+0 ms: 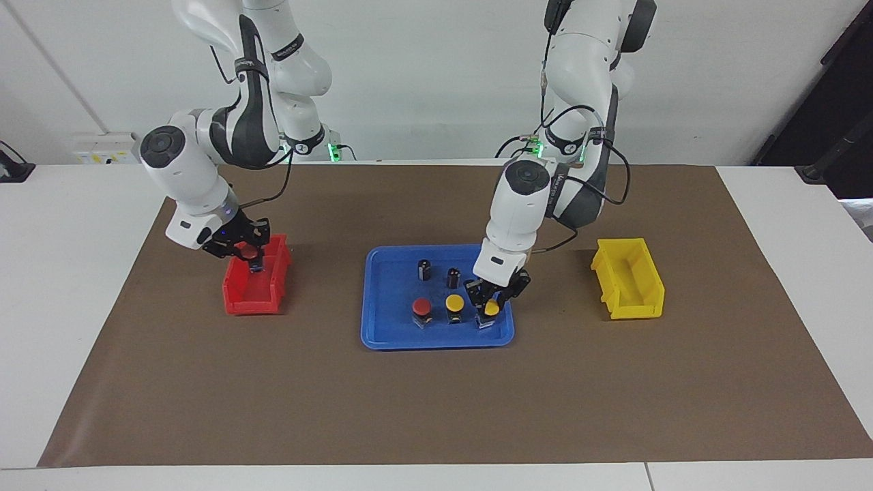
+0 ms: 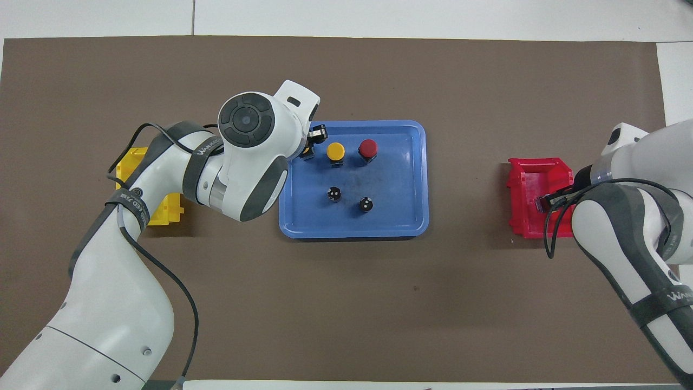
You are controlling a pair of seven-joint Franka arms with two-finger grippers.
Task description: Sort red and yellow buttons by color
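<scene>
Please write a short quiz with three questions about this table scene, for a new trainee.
1. True or false: the left gripper is shut on a yellow-capped push button in the blue plastic tray.
2. What does the right gripper hold over the red plastic bin?
A) a red-capped push button
B) a dark cylinder
C) nothing
3. How many capless dark cylinders stand in the tray?

Key:
1. True.
2. A, the red-capped push button.
3. Two.
</scene>
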